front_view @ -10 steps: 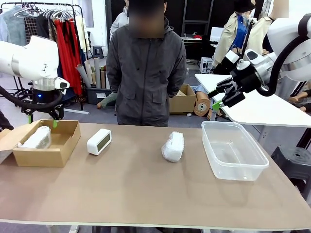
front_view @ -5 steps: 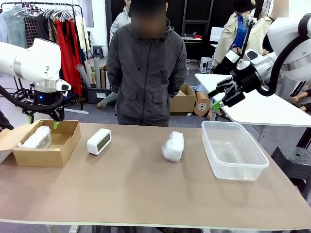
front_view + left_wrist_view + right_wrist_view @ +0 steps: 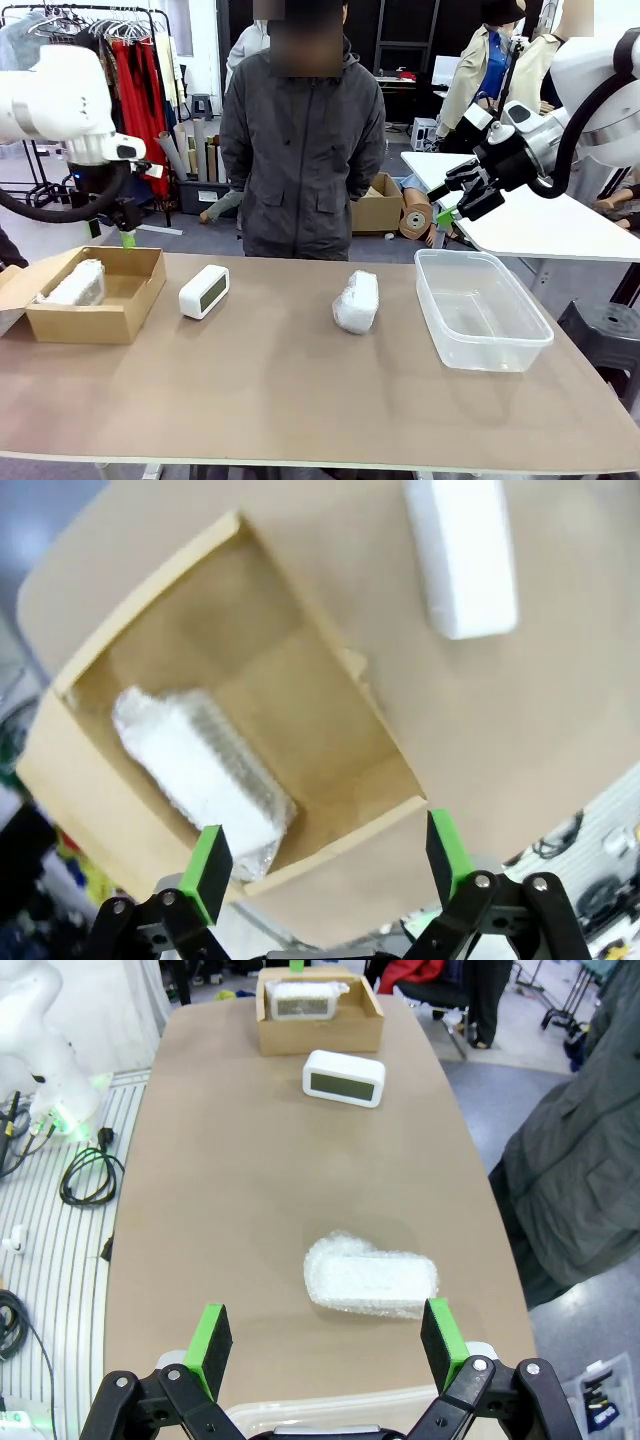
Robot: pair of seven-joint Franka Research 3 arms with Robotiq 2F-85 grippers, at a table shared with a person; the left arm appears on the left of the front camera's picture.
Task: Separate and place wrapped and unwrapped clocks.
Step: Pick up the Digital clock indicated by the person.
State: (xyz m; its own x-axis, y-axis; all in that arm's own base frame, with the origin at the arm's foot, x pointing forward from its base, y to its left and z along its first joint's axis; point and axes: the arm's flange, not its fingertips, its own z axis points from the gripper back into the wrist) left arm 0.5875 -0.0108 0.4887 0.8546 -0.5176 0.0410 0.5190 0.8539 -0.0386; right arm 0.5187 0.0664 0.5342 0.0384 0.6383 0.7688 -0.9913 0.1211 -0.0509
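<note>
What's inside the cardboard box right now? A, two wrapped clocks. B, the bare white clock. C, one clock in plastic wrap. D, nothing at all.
C: one wrapped clock lies in the cardboard box, while the bare clock and the other wrapped clock sit out on the table.

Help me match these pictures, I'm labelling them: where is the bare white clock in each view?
Front view: bare clock left of centre, right of the cardboard box.
Left wrist view: top right, outside the box.
Right wrist view: upper middle, just below the box.
Shared landmark: the cardboard box.
</note>
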